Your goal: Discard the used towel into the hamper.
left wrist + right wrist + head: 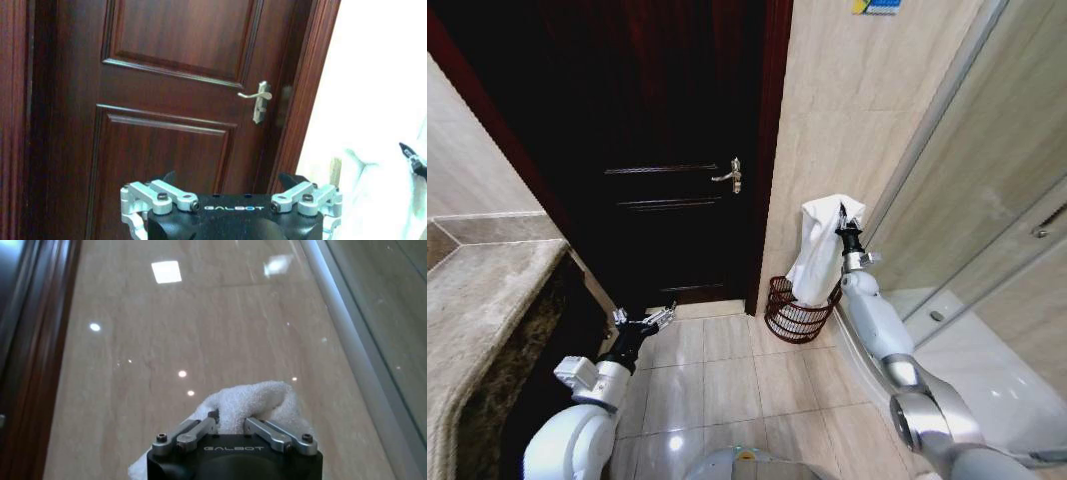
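Observation:
A white towel (819, 250) hangs from my right gripper (844, 228), which is shut on its upper end, close to the beige wall. Directly below stands the hamper (789, 318), a round dark red-brown wire basket on the floor in the corner by the door frame. The towel's lower end reaches about the hamper's rim. In the right wrist view the towel (257, 400) bunches between the fingers of the right gripper (230, 425). My left gripper (642, 322) is low at the left, open and holding nothing, pointing toward the door.
A dark wooden door (667, 150) with a metal handle (730, 175) is shut ahead. A stone counter (477, 300) runs along the left. A glass shower screen (987, 200) bounds the right. Tiled floor (717, 370) lies open between the arms.

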`<state>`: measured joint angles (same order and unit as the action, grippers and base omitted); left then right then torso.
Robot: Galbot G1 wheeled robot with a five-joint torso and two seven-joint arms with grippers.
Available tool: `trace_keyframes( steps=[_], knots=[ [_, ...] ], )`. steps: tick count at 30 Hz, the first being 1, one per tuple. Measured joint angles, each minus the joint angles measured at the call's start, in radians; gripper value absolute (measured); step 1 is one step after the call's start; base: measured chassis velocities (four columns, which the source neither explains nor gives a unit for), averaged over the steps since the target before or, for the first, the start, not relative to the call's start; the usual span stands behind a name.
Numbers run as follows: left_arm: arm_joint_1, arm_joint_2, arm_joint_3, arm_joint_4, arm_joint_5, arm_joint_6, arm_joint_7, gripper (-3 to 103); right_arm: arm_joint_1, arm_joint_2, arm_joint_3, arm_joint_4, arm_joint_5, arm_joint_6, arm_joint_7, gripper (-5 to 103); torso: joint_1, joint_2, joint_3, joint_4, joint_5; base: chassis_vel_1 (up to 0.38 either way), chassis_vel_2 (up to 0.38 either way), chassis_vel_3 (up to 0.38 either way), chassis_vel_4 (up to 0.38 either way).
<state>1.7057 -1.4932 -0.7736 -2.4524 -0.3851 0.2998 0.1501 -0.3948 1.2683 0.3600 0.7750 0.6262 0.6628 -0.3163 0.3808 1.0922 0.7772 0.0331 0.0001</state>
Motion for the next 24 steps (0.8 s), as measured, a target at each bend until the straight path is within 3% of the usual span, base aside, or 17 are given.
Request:
trace_keyframes(
  steps=[14,24],
  knots=[
    [0.000,0.000,0.000,0.000,0.000,0.000,0.000,100,0.042,0.066,0.017,-0.183,-0.008,0.045,-0.078,7,0.000,0.000,0.000,0.0004,-0.0001,0.000,0.000,0.000,0.000],
    [0.000,0.000,0.000,0.000,0.000,0.000,0.000,100,-0.010,0.069,0.025,-0.224,-0.022,0.066,-0.095,7,0.000,0.000,0.000,0.0001,-0.0001,0.000,0.000,0.000,0.000]
  ],
)
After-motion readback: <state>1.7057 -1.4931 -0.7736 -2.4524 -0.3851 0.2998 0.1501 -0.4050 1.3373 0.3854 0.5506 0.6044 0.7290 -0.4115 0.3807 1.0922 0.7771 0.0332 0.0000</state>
